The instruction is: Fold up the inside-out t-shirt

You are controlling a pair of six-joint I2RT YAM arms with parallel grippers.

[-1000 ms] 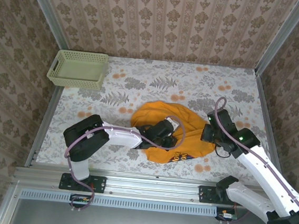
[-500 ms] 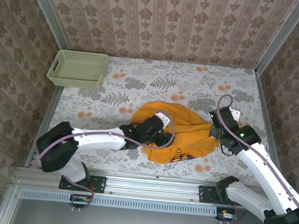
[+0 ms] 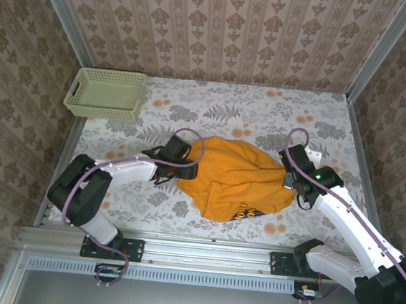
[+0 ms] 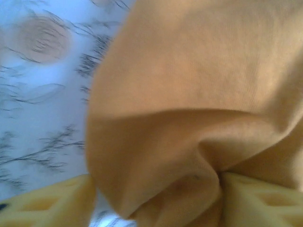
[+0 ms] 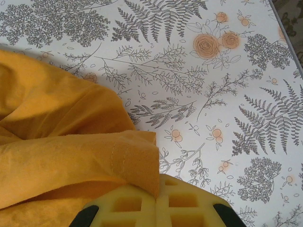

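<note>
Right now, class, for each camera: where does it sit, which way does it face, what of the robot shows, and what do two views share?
Top external: above and behind the bases, facing down at the table; both arms show, left hand and right hand at opposite edges of the t-shirt.
Left wrist: on the left arm, close on orange cloth bunched between its yellow pads.
Right wrist: on the right arm, facing across the tabletop; a hem sits at its pads.
Shared: all three show the t-shirt.

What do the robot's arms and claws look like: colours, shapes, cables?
The left arm and right arm are white tubes with black joints. A purple cable loops along each. A green light glows on the right arm. The left claw and right claw have yellow grid-moulded pads.
</note>
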